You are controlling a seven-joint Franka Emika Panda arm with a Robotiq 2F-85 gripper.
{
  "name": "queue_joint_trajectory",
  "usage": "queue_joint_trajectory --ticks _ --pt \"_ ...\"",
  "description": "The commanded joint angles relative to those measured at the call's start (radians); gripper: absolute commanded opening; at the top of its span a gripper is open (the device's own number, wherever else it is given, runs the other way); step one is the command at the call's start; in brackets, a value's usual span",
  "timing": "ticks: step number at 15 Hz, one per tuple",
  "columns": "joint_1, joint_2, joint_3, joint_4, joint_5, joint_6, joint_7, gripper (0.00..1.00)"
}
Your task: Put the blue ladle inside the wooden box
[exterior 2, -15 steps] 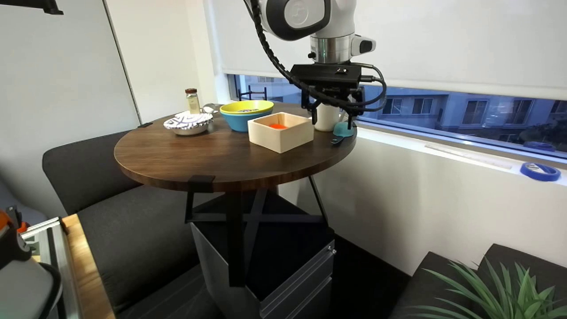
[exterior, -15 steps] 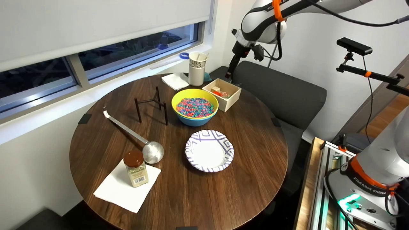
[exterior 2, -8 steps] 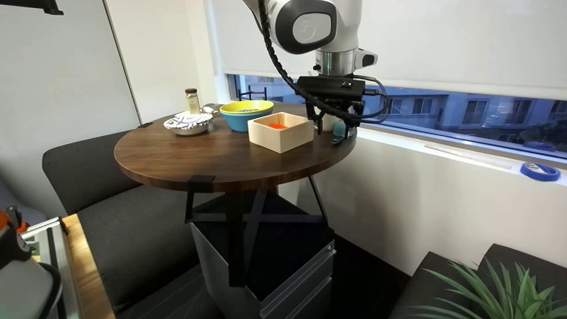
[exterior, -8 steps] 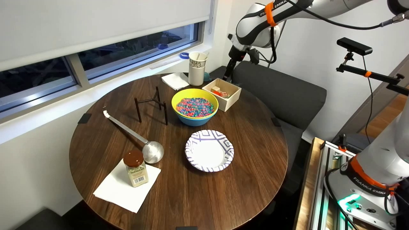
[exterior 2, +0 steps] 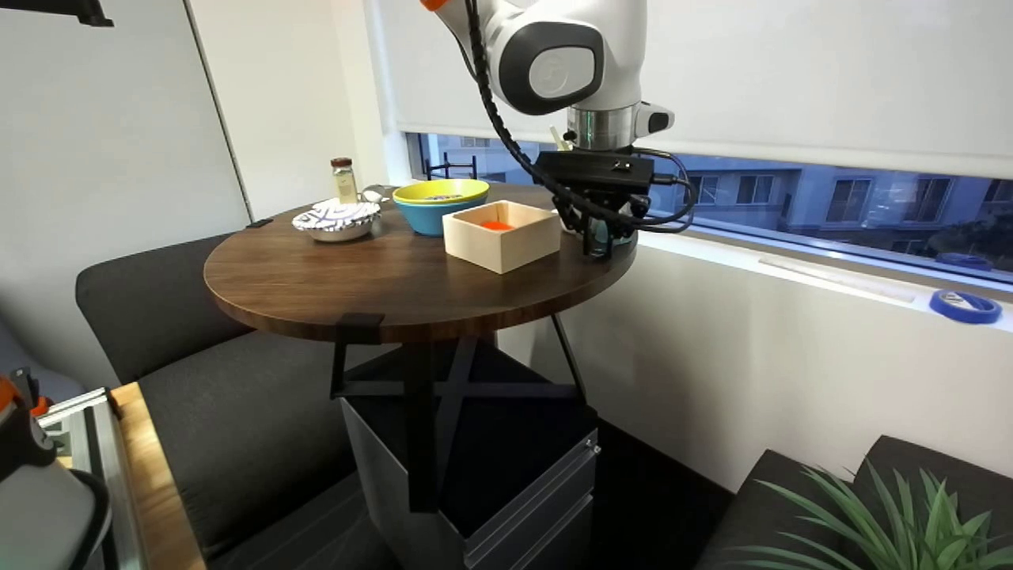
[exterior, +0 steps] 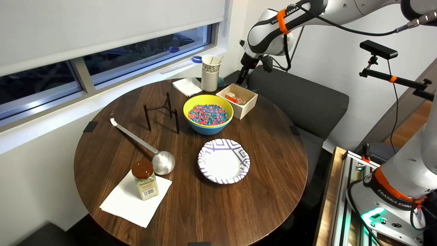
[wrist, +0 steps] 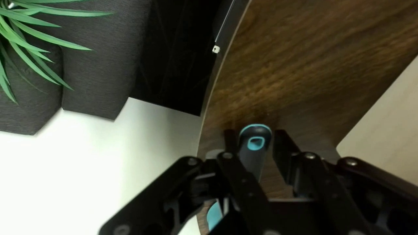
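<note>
The blue ladle (wrist: 252, 159) lies on the table close to its edge, its dark grey handle rimmed in teal. Its teal bowl (wrist: 214, 216) is mostly covered by the gripper in the wrist view. Around the handle's end stands my gripper (wrist: 255, 135), one finger on each side, narrowly open with slim gaps visible beside the handle. In an exterior view the gripper (exterior 2: 599, 247) is low over the tabletop and partly hides the ladle. The light wooden box (exterior 2: 502, 247) sits beside it; small blocks and an orange-red piece (exterior: 232, 99) lie inside.
A white cup (exterior: 210, 82) stands just behind the ladle. Yellow and blue stacked bowls (exterior: 205, 130) touch or nearly touch the box. Farther off are a black stand (exterior: 160, 108), a patterned bowl (exterior: 223, 141), a silver ladle (exterior: 164, 163) and a jar (exterior: 146, 186).
My gripper has come down to the ladle's handle, and its fingers have drawn in from wide apart to a narrow gap. The box and the other table items have stayed put.
</note>
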Motion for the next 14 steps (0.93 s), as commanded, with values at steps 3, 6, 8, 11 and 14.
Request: queue_joint_trajectory --ticks 3,6,8,11,14 --pt "-0.016 0.038 0.019 0.028 -0.016 0.049 0.007 0.35" --pt "-0.022 0.037 0.029 0.03 -0.005 0.041 0.011 0.05" --pt "-0.024 0.027 0.03 0.027 -0.007 0.027 0.02 0.06" --pt "-0.012 -0.014 0.013 0.009 -0.035 -0.011 0.063 0.06" --pt "-0.013 -0.076 0.009 -0.016 -0.041 -0.136 0.089 0.06"
